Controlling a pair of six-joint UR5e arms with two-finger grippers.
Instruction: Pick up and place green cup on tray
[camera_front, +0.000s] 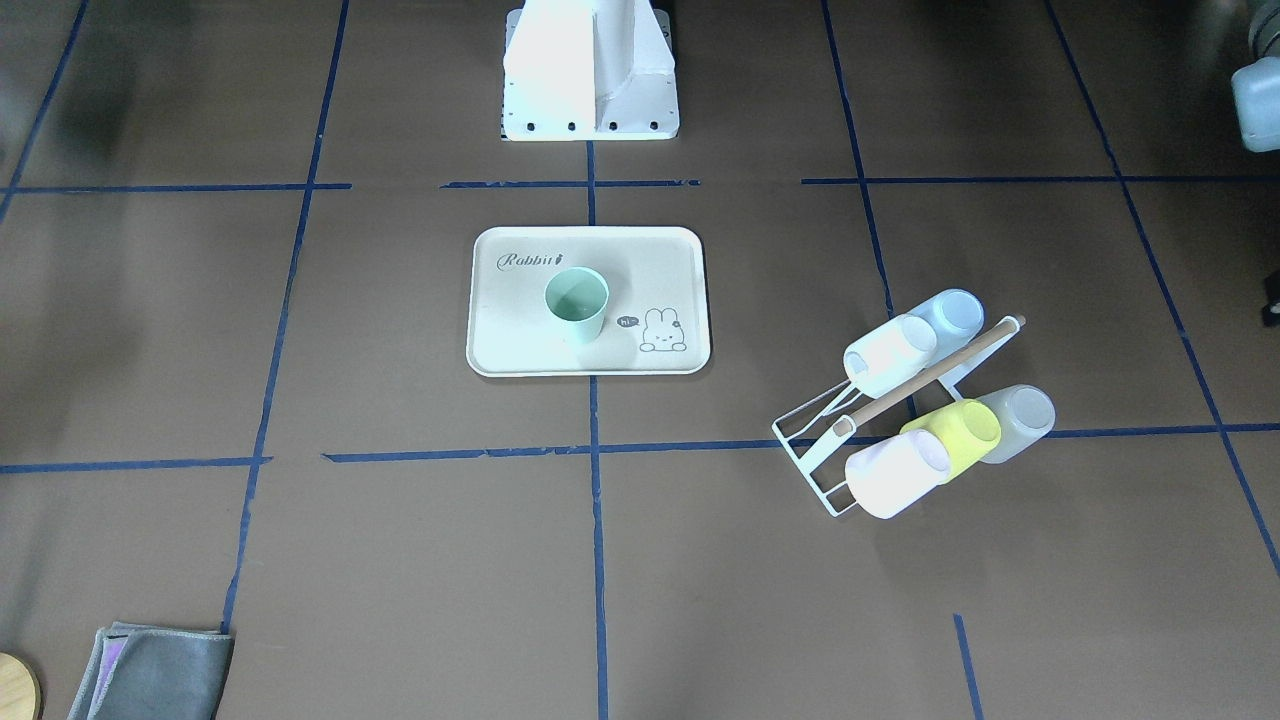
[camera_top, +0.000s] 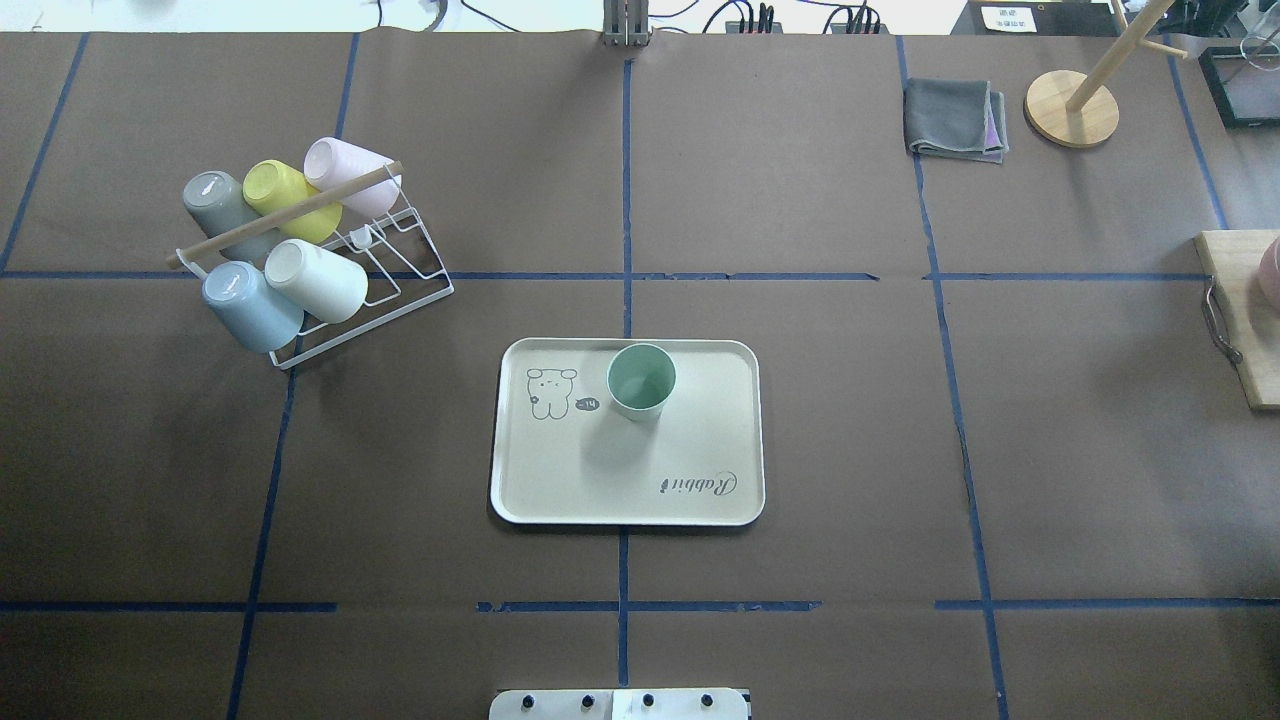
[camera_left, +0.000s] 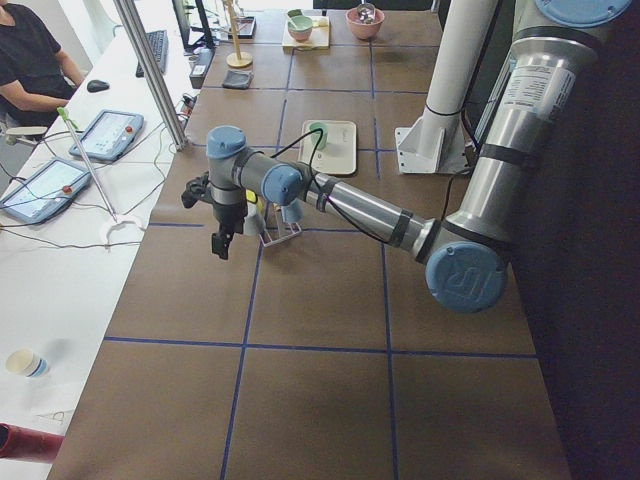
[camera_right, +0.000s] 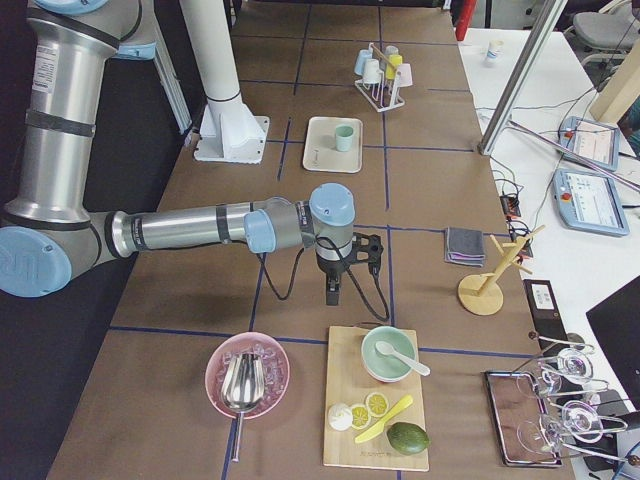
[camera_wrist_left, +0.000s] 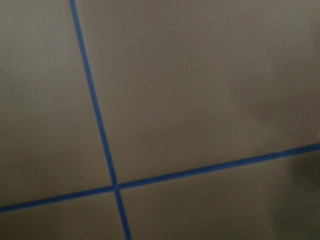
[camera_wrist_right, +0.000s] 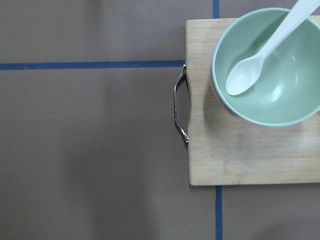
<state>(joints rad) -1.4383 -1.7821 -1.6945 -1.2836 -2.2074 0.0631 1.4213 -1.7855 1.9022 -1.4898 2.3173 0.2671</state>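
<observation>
**One green cup (camera_front: 577, 303) on tray (camera_front: 500, 345): job looks done**

Front-facing: the green cup stands upright, mouth up, inside the tray's rim, between the "Rabbit" script and the rabbit drawing. No arm is over it. Judged from this, pick and place are both finished and nothing seems left to do. The surface (camera_front: 400, 560) is brown paper w/ a blue tape (camera_front: 598, 560) grid. The rack (camera_front: 810, 450) of spare cups sits well apart from the tray. A folded grey cloth (camera_front: 160, 670) lies at a corner.

Overhead: same story. The cup is in the tray's far half, w/ no pincer in view. The rack holds five cups lying tilted. A wooden stand (camera_top: 1072, 108) sits just beside the cloth.

Ext. left: the left pincer (camera_left: 220, 243) points down above the surface, near the rack and well apart from the tray. Its jaws are wide open. An operator (camera_left: 35, 55) sits at a white desk w/ tablets.

Ext. right: the right pincer (camera_right: 333, 290) points down near the board (camera_right: 375, 440), far from the tray. Its jaws are wide open too.

Left wrist: only blurred paper and a tape cross show, no fingers.

Right wrist: the board's handle, a green bowl (camera_wrist_right: 295, 95) and a white spoon (camera_wrist_right: 250, 75) show, no fingers.
</observation>
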